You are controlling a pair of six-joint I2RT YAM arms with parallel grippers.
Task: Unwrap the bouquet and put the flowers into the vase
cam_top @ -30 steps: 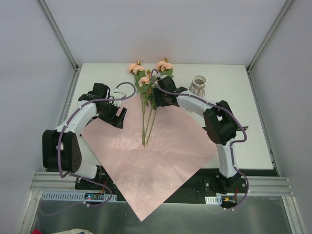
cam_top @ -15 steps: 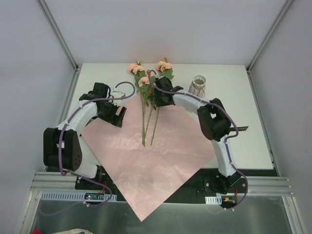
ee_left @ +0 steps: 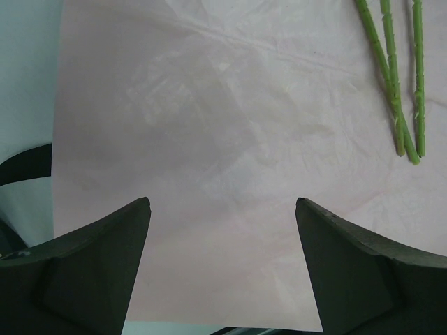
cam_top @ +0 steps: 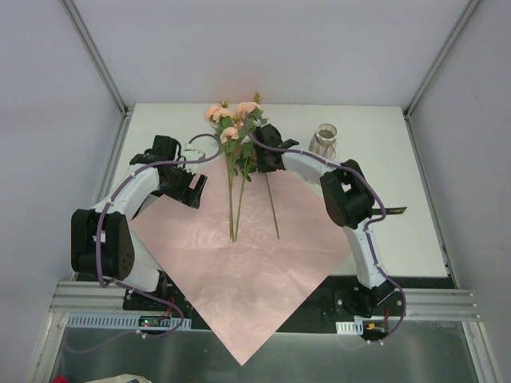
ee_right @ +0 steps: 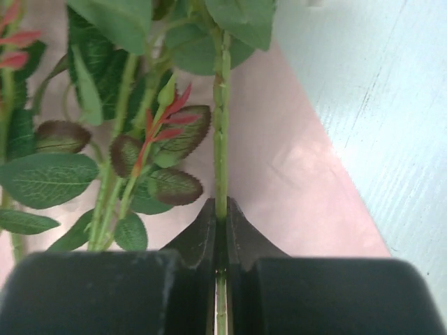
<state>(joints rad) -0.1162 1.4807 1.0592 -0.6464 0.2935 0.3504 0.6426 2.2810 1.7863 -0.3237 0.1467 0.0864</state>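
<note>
Looking like a robotics lab test cell: enclosing a white bench (cam_top: 391, 199) with plain grey panels (cam_top: 271, 48) and aluminium rails (cam_top: 95, 54), carrying two cabled robot arms (cam_top: 120, 199) bolted onto a metal extrusion (cam_top: 439, 302).

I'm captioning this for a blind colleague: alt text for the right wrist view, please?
The right gripper is shut on one thin green flower stem that runs straight up the frame. Serrated green leaves crowd the left, all lying over the pink paper, with white table at the right.
</note>
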